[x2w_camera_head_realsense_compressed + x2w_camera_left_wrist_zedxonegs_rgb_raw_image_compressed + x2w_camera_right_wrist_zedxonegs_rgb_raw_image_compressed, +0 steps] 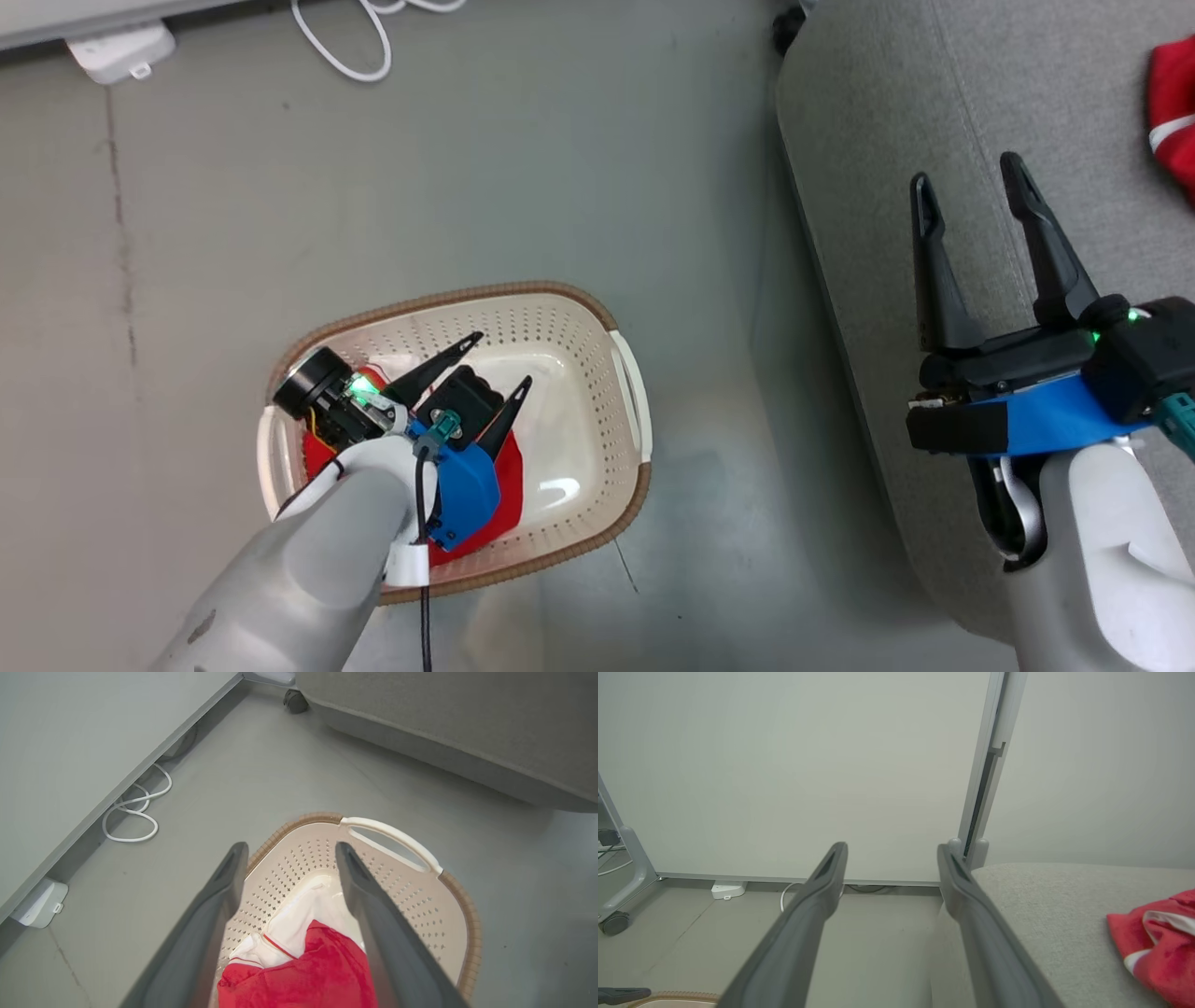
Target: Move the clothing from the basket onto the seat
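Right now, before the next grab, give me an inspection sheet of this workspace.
Surface: grey floor, one seam line.
Job's things: basket stands on the floor beside the seat; red garment with white lining lies in the basket; second red garment already lies on the seat.
Clutter: white box at the wall's foot.
Grippers: left gripper over the basket, jaws open either side of the garment, contact unclear; right gripper over the seat's edge, jaws open, empty.
Cables: white cable looped by the wall; black cable along the left forearm.
Surroundings: pale wall panel; caster.
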### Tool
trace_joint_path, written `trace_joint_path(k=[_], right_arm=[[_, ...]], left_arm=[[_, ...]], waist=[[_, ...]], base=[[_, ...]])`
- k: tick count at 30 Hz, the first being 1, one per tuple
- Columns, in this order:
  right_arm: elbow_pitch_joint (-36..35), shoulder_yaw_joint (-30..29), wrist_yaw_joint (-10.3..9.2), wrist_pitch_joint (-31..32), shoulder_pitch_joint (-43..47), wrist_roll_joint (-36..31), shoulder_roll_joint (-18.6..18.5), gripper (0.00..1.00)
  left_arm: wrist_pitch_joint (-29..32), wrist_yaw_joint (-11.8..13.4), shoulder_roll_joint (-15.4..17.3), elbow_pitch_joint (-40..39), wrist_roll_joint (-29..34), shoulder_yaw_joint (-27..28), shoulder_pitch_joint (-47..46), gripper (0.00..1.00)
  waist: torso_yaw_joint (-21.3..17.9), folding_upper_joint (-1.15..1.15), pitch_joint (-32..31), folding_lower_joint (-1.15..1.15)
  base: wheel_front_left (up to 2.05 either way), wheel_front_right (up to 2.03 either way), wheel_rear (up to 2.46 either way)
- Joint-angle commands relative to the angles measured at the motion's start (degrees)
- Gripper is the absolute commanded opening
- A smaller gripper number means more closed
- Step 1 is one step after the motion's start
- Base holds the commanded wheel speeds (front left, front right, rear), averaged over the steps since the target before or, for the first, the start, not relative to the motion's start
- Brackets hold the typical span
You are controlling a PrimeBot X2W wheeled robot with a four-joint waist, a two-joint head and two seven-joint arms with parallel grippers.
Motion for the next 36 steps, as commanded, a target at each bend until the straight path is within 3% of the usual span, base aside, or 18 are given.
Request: trace_joint_path(k=[1,16,25,36], right_arm=[[-0.57,0.13,0.01,-0.22,-1.99,0.20,0.34,1.00],[-3.98,1.17,0.01,-0.22,-9.86,0.62,1.57,1.00],[-6.48,0.89,0.01,-0.21,-12.00,0.45,1.80,1.00],[-9.81,0.56,0.01,-0.21,-12.97,1.61,1.80,1.00]], left_arm=[[-0.14,0.00,0.29,1.45,-0.56,-1.49,-2.32,1.00],[5.83,0.00,1.65,15.53,-5.29,-18.04,-14.53,1.00],[13.18,0.00,4.63,18.23,-6.57,-22.87,-19.43,1.00],[21.75,0.00,6.65,19.27,-5.61,-24.64,-24.10,1.00]], waist=[[-2.11,0.00,4.63,-0.02],[-5.92,0.00,20.08,-0.02],[-7.22,0.00,27.35,-0.02],[-8.15,0.00,33.76,-0.02]], base=[[0.00,0.00,0.00],[0.00,0.00,0.00],[0.00,0.00,0.00],[0.00,0.00,0.00]])
